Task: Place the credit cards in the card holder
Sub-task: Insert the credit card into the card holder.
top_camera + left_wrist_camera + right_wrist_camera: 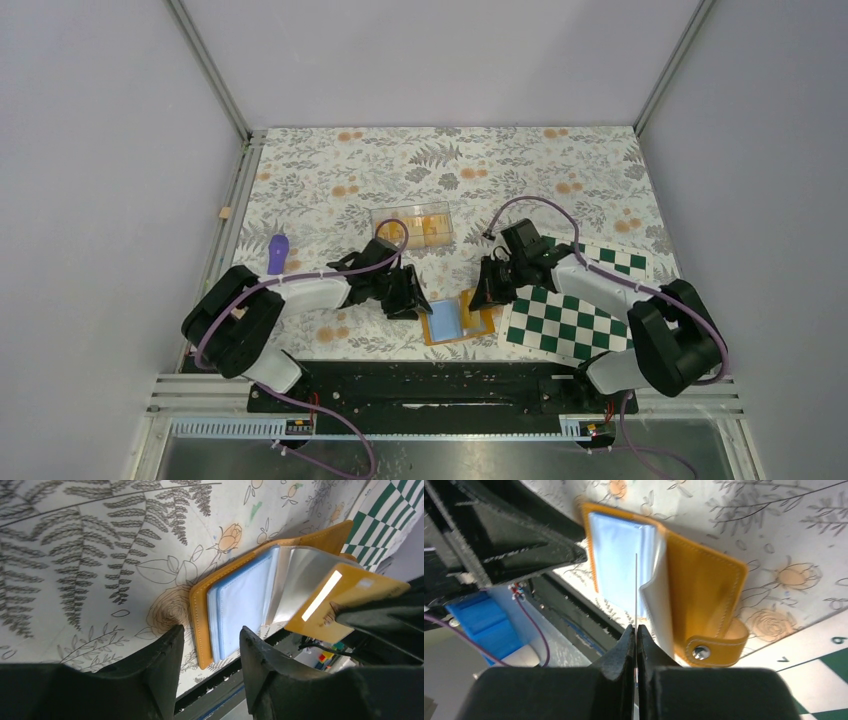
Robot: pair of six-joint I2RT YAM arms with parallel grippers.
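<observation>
- The right gripper (636, 630) has its fingers pressed together on a card (357, 592), pinching it by one end. In its own wrist view the card shows only as a thin line running straight out from the fingertips.
- The wallet (704, 580) lies open on the table (330, 160) straight ahead of and below those fingertips, with its light-blue pockets facing up. The strap with the stud (700, 652) is just to the right of the closed fingers.
- The card's free end is over the wallet, at a lifted clear sleeve (300, 575). It cannot be told whether the end is inside a pocket.
- The left gripper (207, 632) has its fingers apart with nothing between them. The wallet's orange edge and blue pockets lie just ahead of the gap, down on the table.
- The two grippers face each other across the wallet, near but not touching.
- A clear box (412, 222) with orange-yellow contents sits beyond the left gripper, on the side away from the arm bases.
- A chequered board (565, 322) lies under the right arm, just beside the wallet.
</observation>
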